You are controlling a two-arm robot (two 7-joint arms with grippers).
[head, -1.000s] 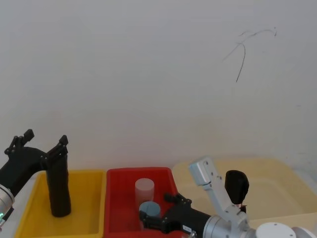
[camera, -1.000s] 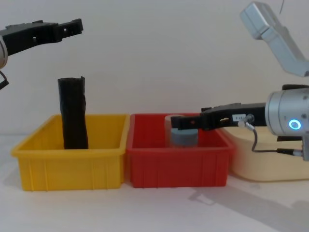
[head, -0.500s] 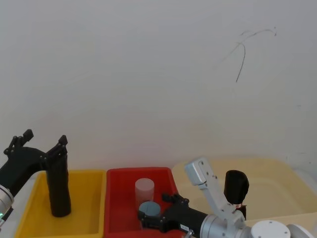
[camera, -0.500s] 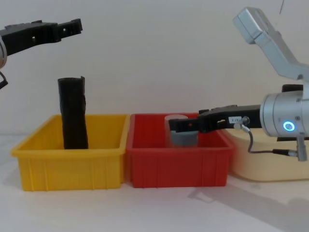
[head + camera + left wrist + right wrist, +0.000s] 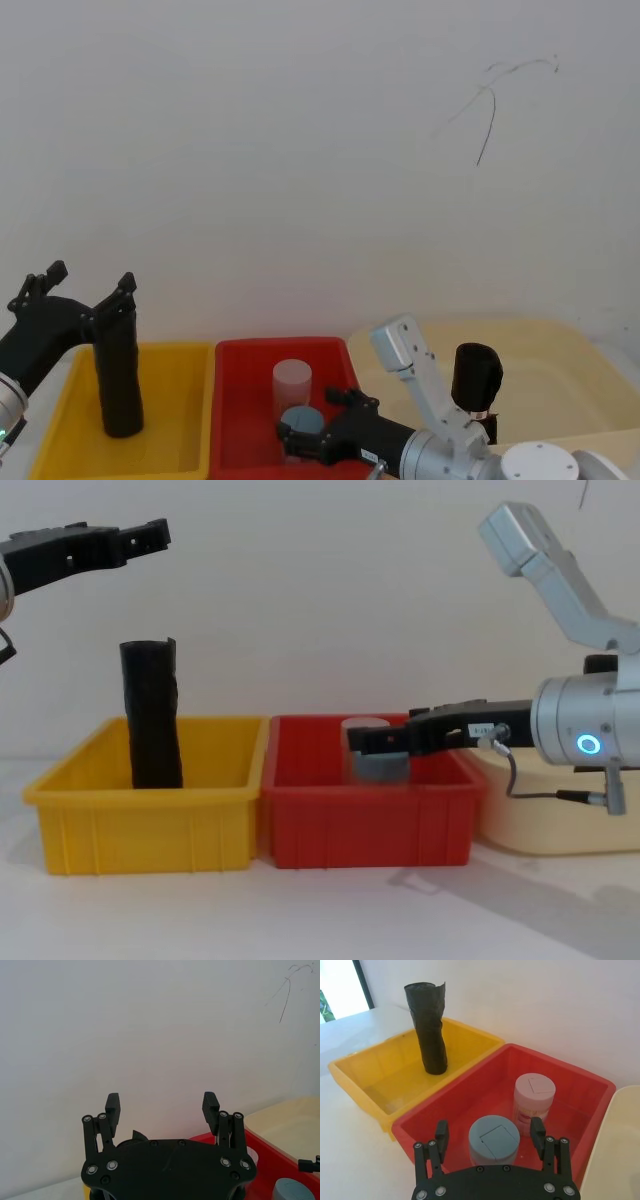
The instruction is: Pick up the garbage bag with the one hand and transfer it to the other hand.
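Your garbage bag [image 5: 477,372] stands upright in the yellow bin at the left, a tight black roll.

The other hand [image 5: 489,1132] reaches low over the red bin [image 5: 365,830] with its fingers spread, one on each side of the grey-blue capped jar [image 5: 494,1139]; a pale pink jar [image 5: 534,1095] stands just behind that.

The one hand [image 5: 90,280] hangs above the yellow bin [image 5: 140,825], fingers released, over the plain black roll [image 5: 152,715] with no band. That placement doesn't look set for a top-down grasp, but it is over the right roll.
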